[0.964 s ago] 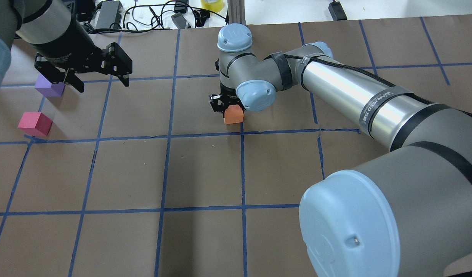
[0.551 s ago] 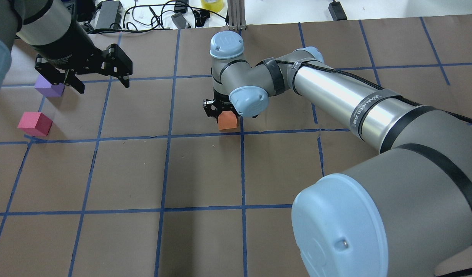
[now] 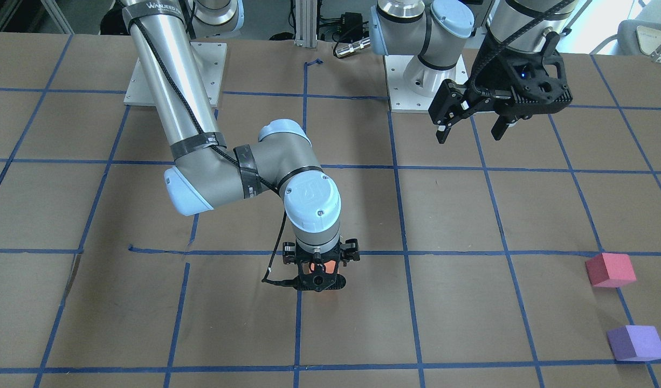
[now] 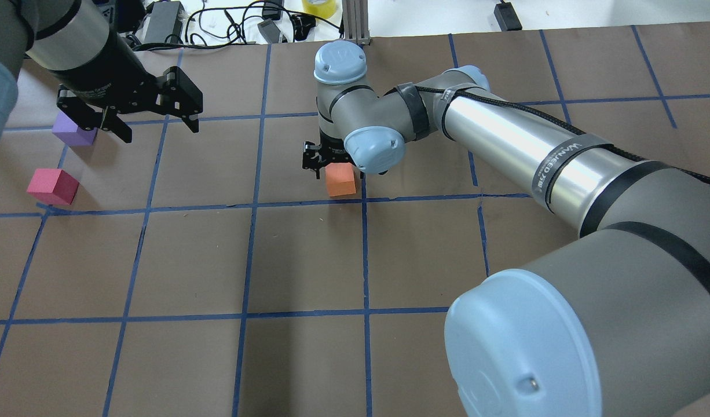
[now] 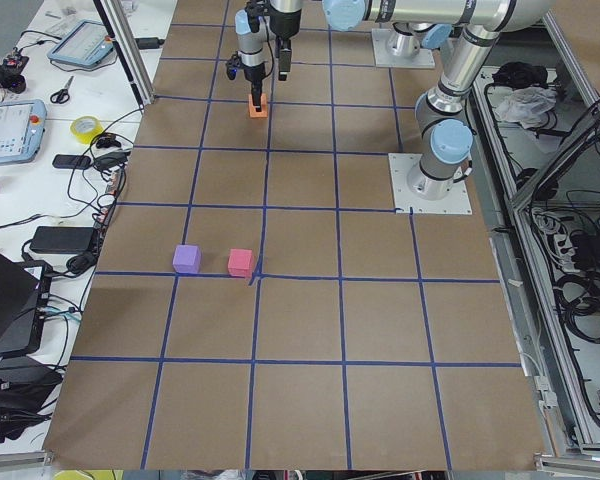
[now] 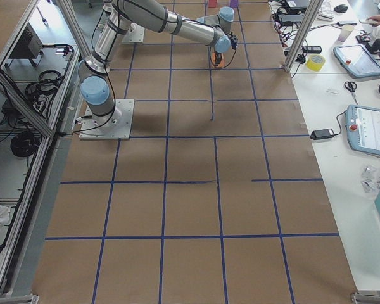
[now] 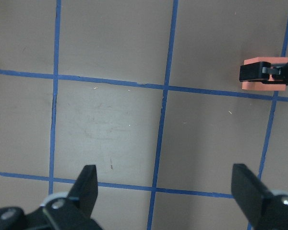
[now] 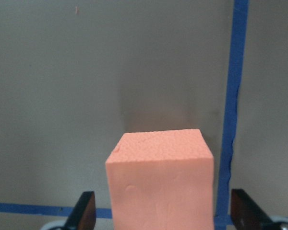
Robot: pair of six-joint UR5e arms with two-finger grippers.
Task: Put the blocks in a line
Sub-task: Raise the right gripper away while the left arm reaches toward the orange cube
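Observation:
The orange block (image 8: 161, 182) stands on the brown paper beside a blue tape line, between the fingers of my right gripper (image 8: 163, 211). The fingers stand apart from its sides, so the gripper is open. The block also shows in the overhead view (image 4: 340, 180), under the right gripper (image 4: 327, 167). My left gripper (image 4: 158, 130) is open and empty above the table, well away from the purple block (image 4: 71, 132). The red-pink block (image 4: 52, 186) sits nearer, in front of the purple one. The left wrist view shows the open left gripper (image 7: 165, 187) and the orange block (image 7: 261, 79) far off.
The table is covered in brown paper with a blue tape grid (image 4: 251, 204). Cables, a power brick and a tape roll (image 4: 319, 6) lie beyond the far edge. The two arm base plates (image 3: 425, 81) stand at the robot's side of the table.
My right arm has moved a little to the left with the orange block, then the gripper rose slightly off it. The left gripper shifted only slightly. The purple and red-pink blocks have not moved.

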